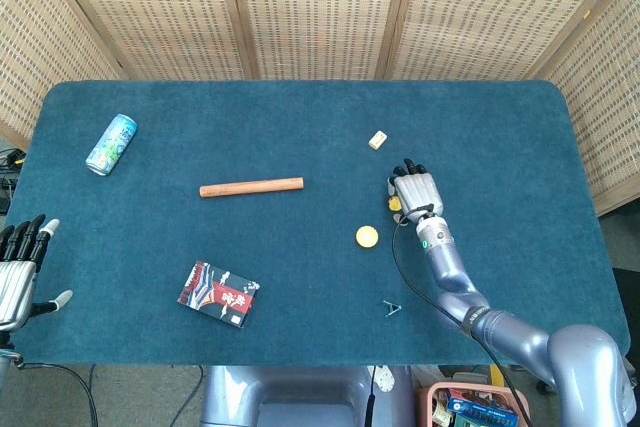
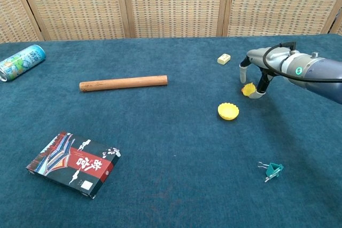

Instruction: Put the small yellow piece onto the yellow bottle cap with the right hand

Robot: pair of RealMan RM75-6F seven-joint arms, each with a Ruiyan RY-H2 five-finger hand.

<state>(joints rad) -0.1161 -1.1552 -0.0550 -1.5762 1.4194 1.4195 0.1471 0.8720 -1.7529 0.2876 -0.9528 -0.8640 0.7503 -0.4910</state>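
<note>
Wicker screens stand behind the blue felt table (image 2: 160, 196). Over on the right, the right hand (image 1: 415, 193) hangs low over the small yellow piece (image 2: 248, 89), fingers (image 2: 261, 86) curled down around it; whether they actually pinch it, I cannot tell. Just nearer and to the left, apart from the piece, sits the yellow bottle cap (image 2: 228, 111). At the near left edge, the left hand (image 1: 20, 267) waits with fingers spread.

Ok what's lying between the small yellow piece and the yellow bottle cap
Nothing: only bare blue cloth separates the small yellow piece, under the right robot hand, from the yellow bottle cap, clearest in the chest view.
</note>
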